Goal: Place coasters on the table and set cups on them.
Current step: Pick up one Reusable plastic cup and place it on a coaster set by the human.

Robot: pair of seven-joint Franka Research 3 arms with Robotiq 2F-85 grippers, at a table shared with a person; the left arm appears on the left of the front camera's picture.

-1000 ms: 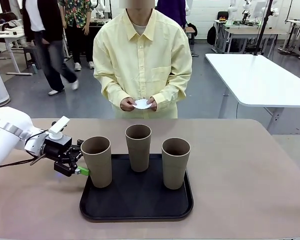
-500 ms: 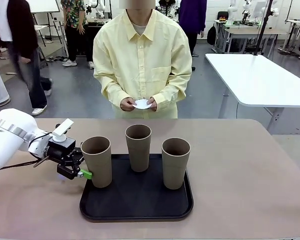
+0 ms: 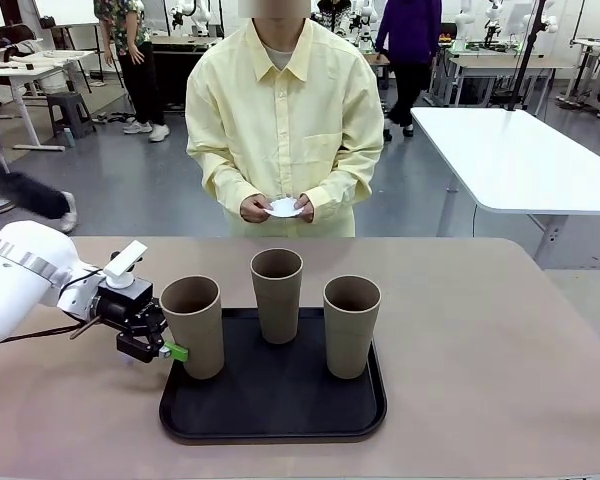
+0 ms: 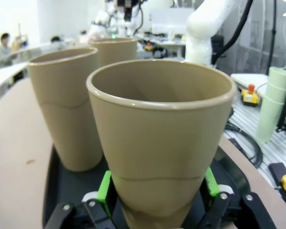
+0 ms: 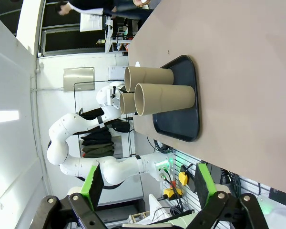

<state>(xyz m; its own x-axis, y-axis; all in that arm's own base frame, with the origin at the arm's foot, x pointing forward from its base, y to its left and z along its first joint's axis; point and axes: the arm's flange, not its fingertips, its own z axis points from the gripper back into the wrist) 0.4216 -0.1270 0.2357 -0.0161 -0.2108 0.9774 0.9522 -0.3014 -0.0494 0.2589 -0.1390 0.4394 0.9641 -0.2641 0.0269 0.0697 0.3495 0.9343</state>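
Closing in since a second ago, your left gripper (image 3: 181,350) is now pinching the left cup (image 3: 192,320) low on its wall. That cup is standing upright at the left edge of the tray (image 3: 280,410). The middle cup (image 3: 277,290) and right cup (image 3: 351,325) are standing on the tray too, apart from the gripper. Across the table (image 3: 480,350), the person's hands (image 3: 255,208) are holding a white coaster (image 3: 284,208), well apart from your grippers.

On the left wrist camera, both green pads are pressing against the left cup's sides near its base, with the other two cups standing behind it.

On the right wrist camera, your right gripper (image 5: 148,183) is hanging spread wide and gripping nothing, with the tray and cups well away from it.
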